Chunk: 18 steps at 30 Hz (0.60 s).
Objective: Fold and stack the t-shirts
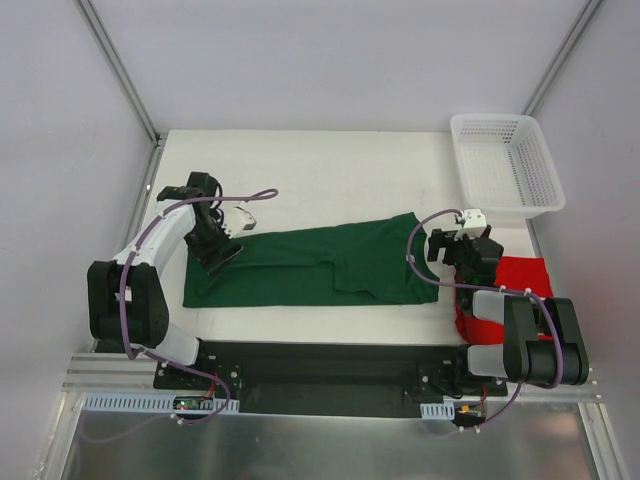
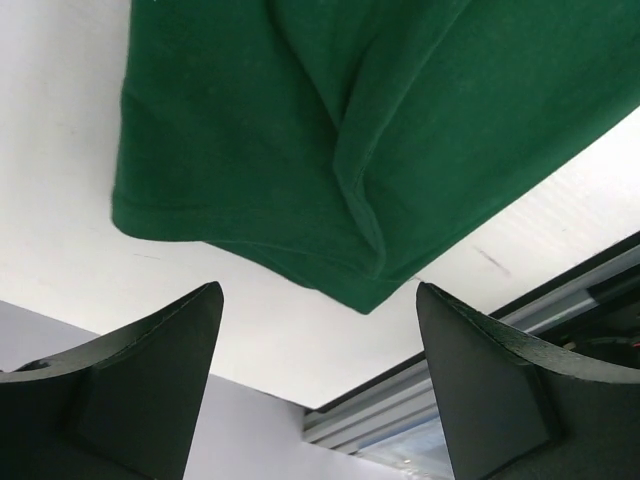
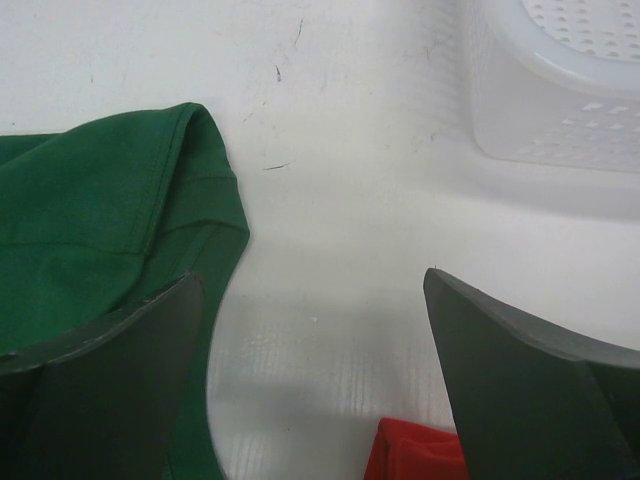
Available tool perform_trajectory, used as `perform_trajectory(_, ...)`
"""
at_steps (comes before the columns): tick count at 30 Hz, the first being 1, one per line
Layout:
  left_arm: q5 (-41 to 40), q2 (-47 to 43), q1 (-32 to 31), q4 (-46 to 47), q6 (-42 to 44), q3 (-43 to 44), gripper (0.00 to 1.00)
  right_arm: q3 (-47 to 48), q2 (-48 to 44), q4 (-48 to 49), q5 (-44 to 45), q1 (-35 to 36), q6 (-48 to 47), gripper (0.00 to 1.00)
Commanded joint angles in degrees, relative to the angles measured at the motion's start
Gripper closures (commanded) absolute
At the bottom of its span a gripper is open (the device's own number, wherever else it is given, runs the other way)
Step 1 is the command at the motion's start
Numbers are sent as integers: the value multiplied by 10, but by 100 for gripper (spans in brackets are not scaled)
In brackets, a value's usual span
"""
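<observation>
A green t-shirt (image 1: 310, 265) lies folded lengthwise across the middle of the white table (image 1: 330, 170). Its left end (image 2: 330, 150) fills the top of the left wrist view, and its right end (image 3: 110, 220) shows in the right wrist view. My left gripper (image 1: 222, 255) hovers over the shirt's left end, open, nothing between its fingers (image 2: 150, 390). My right gripper (image 1: 452, 262) stands open at the shirt's right end, beside a red t-shirt (image 1: 515, 290) bunched at the near right. A corner of that red shirt (image 3: 415, 455) peeks in between the fingers.
A white plastic basket (image 1: 505, 165) stands at the far right corner, its wall (image 3: 560, 90) visible from the right wrist. A black rail (image 1: 320, 375) runs along the near edge. Grey walls enclose the table on three sides.
</observation>
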Motion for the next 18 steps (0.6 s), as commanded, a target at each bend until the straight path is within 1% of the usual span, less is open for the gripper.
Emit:
perform_trajectory(1, 5, -44, -7, -9, -92, -39, 22, 0, -2, 36, -12, 0, -2, 4)
perform_trajectory(5, 12, -84, -9, -4, -96, -100, 22, 0, -2, 36, -13, 0, -2, 4)
perform_trajectory(9, 5, -103, -9, 21, -76, -142, 23, 0, -2, 36, -12, 0, -3, 4)
perform_trajectory(13, -4, -96, -9, 55, -54, -163, 24, 0, -2, 36, -13, 0, -2, 4)
perform_trajectory(18, -9, -63, -9, 100, -50, -171, 27, 0, -2, 36, -13, 0, -2, 4)
